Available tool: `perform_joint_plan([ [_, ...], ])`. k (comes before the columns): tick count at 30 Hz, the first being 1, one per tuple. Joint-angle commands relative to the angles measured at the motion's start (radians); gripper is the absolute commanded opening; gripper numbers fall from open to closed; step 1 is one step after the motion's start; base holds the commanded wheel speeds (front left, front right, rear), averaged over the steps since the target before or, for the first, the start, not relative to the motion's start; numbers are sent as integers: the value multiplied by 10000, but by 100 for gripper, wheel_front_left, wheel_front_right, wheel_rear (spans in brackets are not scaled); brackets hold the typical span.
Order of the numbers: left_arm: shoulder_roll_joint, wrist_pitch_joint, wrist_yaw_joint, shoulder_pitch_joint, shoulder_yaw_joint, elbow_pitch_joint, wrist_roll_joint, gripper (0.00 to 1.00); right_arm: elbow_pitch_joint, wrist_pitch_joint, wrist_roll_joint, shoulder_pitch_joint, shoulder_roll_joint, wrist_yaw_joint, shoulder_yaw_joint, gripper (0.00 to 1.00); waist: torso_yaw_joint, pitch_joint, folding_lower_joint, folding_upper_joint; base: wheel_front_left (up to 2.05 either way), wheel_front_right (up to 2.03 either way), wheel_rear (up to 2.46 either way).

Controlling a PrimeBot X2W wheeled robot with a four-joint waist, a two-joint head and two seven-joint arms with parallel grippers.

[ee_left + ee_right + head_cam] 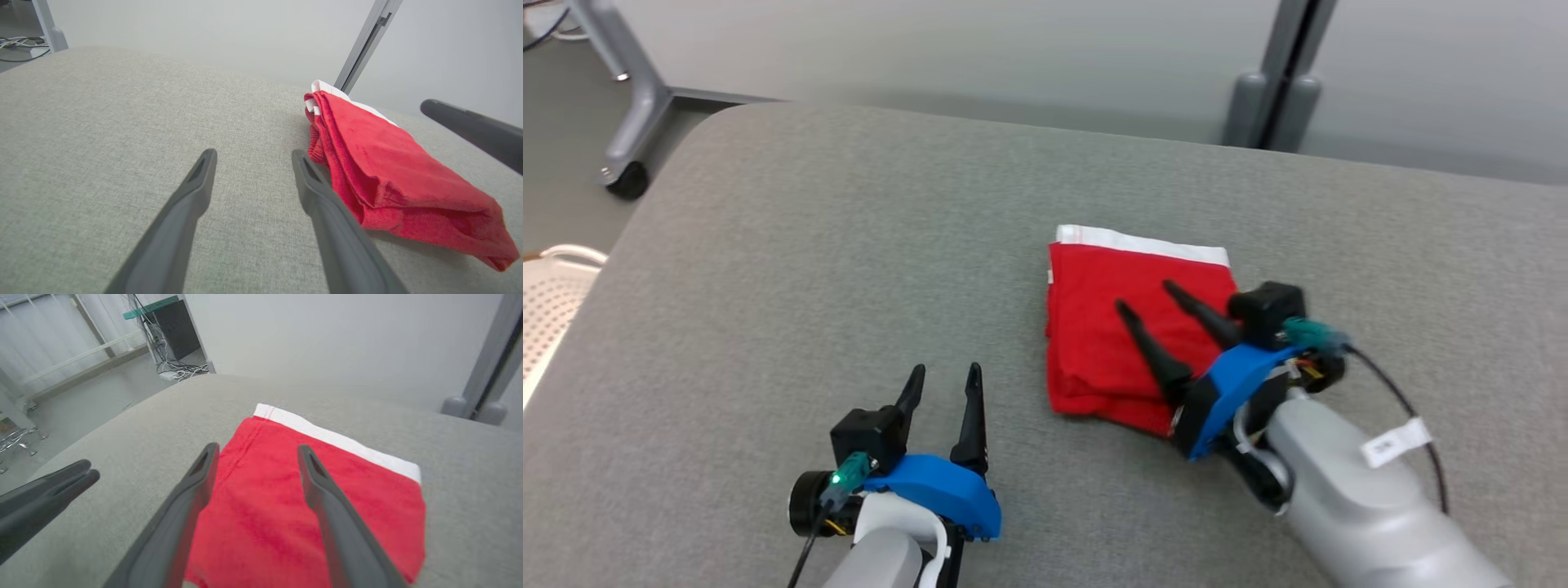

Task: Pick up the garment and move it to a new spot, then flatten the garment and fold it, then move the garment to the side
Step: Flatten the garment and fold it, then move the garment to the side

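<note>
Right gripper point(1145, 294) spread, over folded red garment point(1094, 286) — left gripper point(946, 368) spread, alongside

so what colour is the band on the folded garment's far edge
White band on a red garment; clearest in the right wrist view.

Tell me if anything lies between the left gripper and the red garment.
Nothing visible does: only bare grey surface separates the left gripper from the folded red garment. The right gripper, open, is above the garment itself.
</note>
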Motion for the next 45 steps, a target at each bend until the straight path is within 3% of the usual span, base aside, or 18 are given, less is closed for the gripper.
perform_joint_plan([
  [1,-8,-42,36,-176,140,-2,72,100,-84,-42,-139,208,-233,2,-241,100,-247,-161,0,0,0,0,0],
  [9,3,-42,195,328,1360,-361,789,100,-1416,-40,-2359,2001,-866,2,-3772,100,-1419,-305,0,0,0,0,0],
  [13,-5,-42,63,647,1843,-503,1270,100,-1766,-42,-3213,2890,-704,2,-4984,100,-1734,-450,0,0,0,0,0],
  [18,11,-43,-111,1199,2220,-585,1904,100,-1907,-43,-3824,3793,-236,2,-5796,100,-1981,-728,0,0,0,0,0],
  [25,-6,-43,-262,2261,2498,-851,2035,100,-1851,-42,-4159,4782,369,2,-6127,100,-2019,-1364,0,0,0,0,0],
  [32,-5,-43,-339,2391,2329,-921,1962,100,-1815,-42,-4224,5016,564,2,-5966,100,-1771,-1324,0,0,0,0,0],
  [40,-5,-43,-293,1689,1534,-1047,1714,100,-1231,-44,-4015,3401,452,2,-5208,100,-830,-313,0,0,0,0,0],
  [45,-5,-43,-164,1332,801,-1129,1375,100,125,51,-3895,1915,277,2,-4995,100,141,305,0,0,0,0,0],
])
